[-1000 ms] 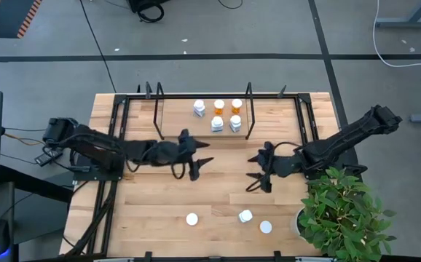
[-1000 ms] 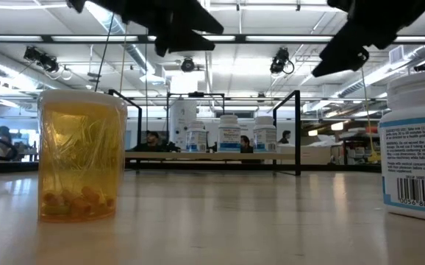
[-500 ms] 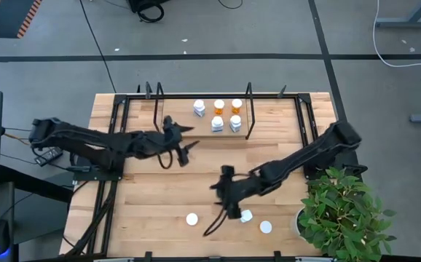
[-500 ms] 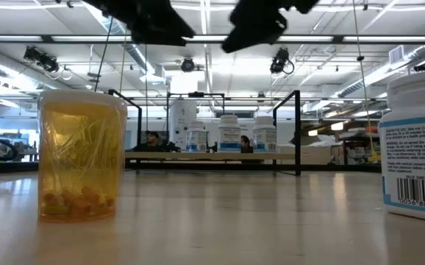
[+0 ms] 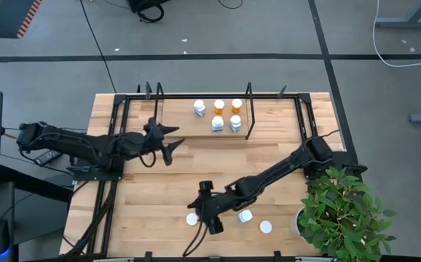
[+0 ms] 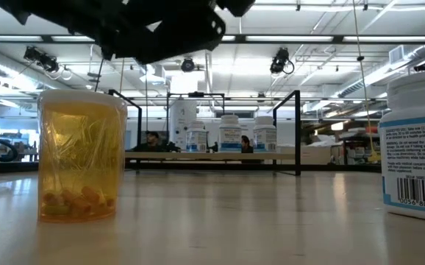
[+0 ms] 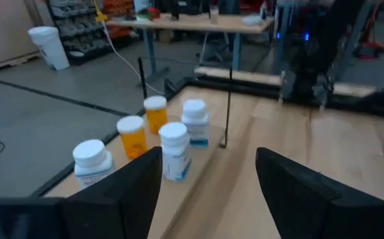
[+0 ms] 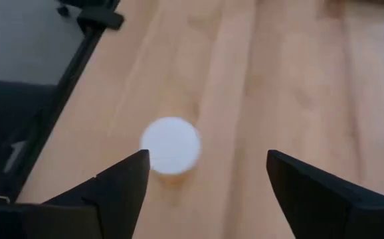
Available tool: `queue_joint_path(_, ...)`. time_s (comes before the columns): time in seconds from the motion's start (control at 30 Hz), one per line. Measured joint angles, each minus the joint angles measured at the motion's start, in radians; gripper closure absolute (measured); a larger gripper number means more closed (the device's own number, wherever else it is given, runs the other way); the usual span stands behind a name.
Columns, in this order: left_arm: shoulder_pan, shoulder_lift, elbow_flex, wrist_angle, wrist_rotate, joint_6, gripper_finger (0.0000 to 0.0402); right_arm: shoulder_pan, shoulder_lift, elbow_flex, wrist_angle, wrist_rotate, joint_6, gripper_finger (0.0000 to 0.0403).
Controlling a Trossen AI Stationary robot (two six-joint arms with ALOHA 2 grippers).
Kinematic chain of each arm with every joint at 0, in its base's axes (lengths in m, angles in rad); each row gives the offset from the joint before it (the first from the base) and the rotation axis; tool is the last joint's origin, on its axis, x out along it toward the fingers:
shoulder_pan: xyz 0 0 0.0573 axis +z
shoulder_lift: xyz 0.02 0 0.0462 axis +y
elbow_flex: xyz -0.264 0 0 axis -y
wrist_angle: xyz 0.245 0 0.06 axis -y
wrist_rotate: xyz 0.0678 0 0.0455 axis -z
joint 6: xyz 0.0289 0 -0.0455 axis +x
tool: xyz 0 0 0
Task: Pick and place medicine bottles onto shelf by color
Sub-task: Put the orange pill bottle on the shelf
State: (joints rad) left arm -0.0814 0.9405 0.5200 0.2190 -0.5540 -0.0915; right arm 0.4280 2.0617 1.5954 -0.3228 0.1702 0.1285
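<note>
Five medicine bottles stand on the shelf (image 5: 180,116) near the table's far edge: two orange (image 5: 218,106) (image 5: 236,105) and three white (image 5: 199,108) (image 5: 217,123) (image 5: 235,123). Three more stand near the near edge: an orange-bodied, white-capped one (image 5: 191,218) (image 6: 80,154) (image 8: 171,145), and two others (image 5: 246,215) (image 5: 266,227). My right gripper (image 5: 202,211) (image 8: 205,192) hovers open just above and beside the orange-bodied bottle, a finger on either side of the cap in its wrist view, touching nothing. My left gripper (image 5: 172,138) (image 7: 208,192) is open, in the air left of the shelf's near side.
A potted green plant (image 5: 345,215) stands at the table's near right corner. Black metal frames (image 5: 116,138) (image 5: 305,124) run along the table's left and right sides. A white bottle (image 6: 418,147) stands close in the low view. Bare wood lies between the shelf and the near bottles.
My right gripper has swept from the table's right middle toward the near edge and left, ending over the orange-bodied bottle. My left gripper has drawn back toward the table's left and slightly toward the far edge. No bottle has moved.
</note>
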Motion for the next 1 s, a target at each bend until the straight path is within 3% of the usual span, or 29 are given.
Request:
queue_joint_path(0.27, -0.025, -0.036, -0.004, -0.003, -0.002, -0.034, 0.0166, 0.024, 0.114, 0.075, 0.009, -0.006, 0.000, 0.0057)
queue_joint_path(1.0, -0.108, -0.032, -0.004, 0.019, -0.002, -0.081, 0.0180, 0.034, 0.179, 0.080, 0.093, 0.096, 0.062, 0.0062)
